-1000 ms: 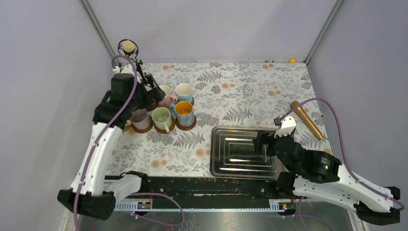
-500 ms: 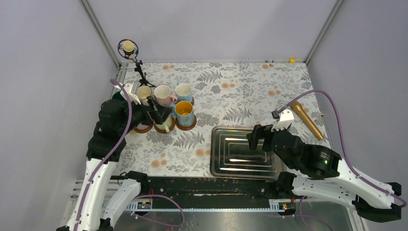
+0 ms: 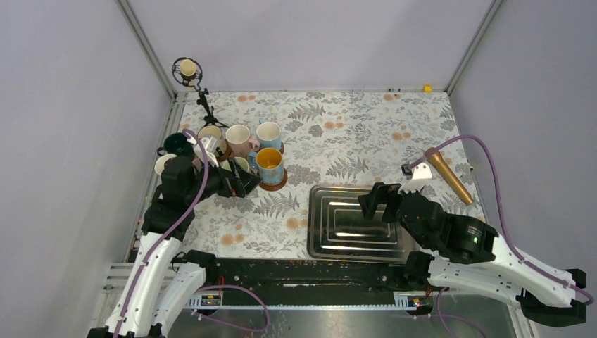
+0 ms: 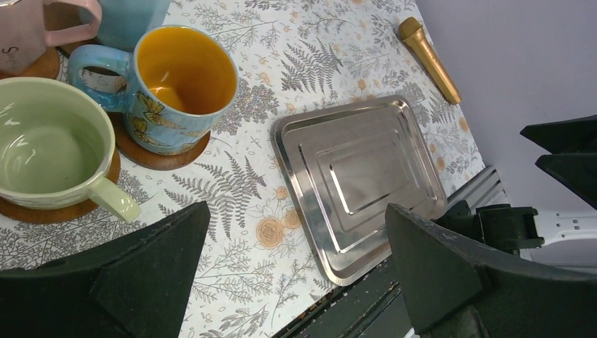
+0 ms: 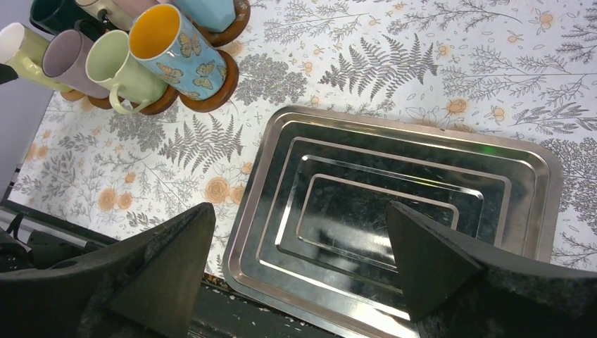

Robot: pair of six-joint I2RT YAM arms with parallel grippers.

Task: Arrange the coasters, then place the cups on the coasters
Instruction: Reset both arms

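Observation:
Several cups stand bunched at the back left, each on a brown coaster (image 4: 159, 155): dark green (image 3: 174, 146), white (image 3: 163, 163), beige (image 3: 211, 134), pink (image 3: 238, 136), light blue (image 3: 268, 133) and a butterfly mug with an orange inside (image 3: 269, 164). The left wrist view shows the pale green cup (image 4: 49, 151) beside the butterfly mug (image 4: 179, 81). A mauve cup (image 5: 70, 60) appears in the right wrist view. My left gripper (image 3: 243, 184) hangs open and empty just in front of the cluster. My right gripper (image 3: 373, 203) is open above the steel tray (image 3: 331, 243).
The empty tray (image 5: 401, 204) lies front centre by the table's near edge. A gold cylinder (image 3: 448, 175) rests at the right. A small microphone stand (image 3: 187, 69) sits in the back left corner. Bare floral cloth stretches between cups and tray.
My left arm has drawn back from over the cups toward the near edge, uncovering the dark green and white cups. The right gripper has shifted slightly left over the tray.

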